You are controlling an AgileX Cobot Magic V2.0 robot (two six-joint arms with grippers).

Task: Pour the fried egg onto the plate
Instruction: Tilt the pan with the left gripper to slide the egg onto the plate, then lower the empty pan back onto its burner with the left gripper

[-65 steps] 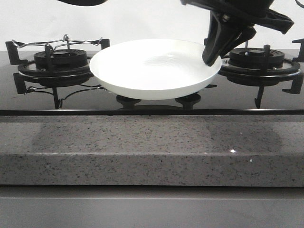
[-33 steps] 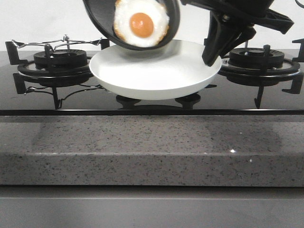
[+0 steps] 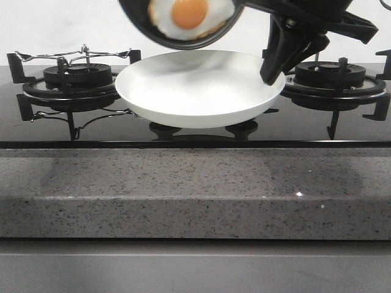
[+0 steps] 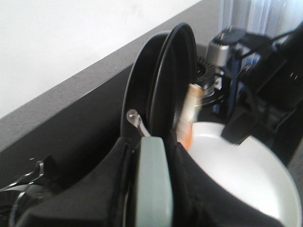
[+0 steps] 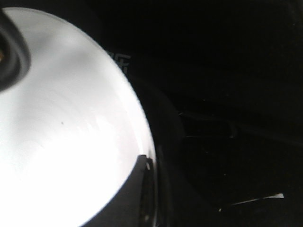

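A: Where is the fried egg (image 3: 190, 16) right now?

B: In the black pan (image 3: 139, 17), which is held steeply tipped in the air above the far rim of the plate (image 3: 198, 104). The egg clings to the pan's inner face, yolk toward the front camera.

A: And the plate?

B: It is held up, tipped toward the front camera, over the middle of the stove (image 3: 122, 128), between the left burner (image 3: 76, 82) and the right burner (image 3: 333, 79), with nothing on it. The grey stone tabletop (image 3: 195, 189) runs along the front.

A: What holds the pan?

B: The left pincer (image 4: 151, 189) is clamped on the pan's pale green handle (image 4: 152, 179), seen in the left wrist view.

A: The right one?

B: The right pincer (image 3: 276, 64) grips the plate's right rim, fingers closed over the edge.
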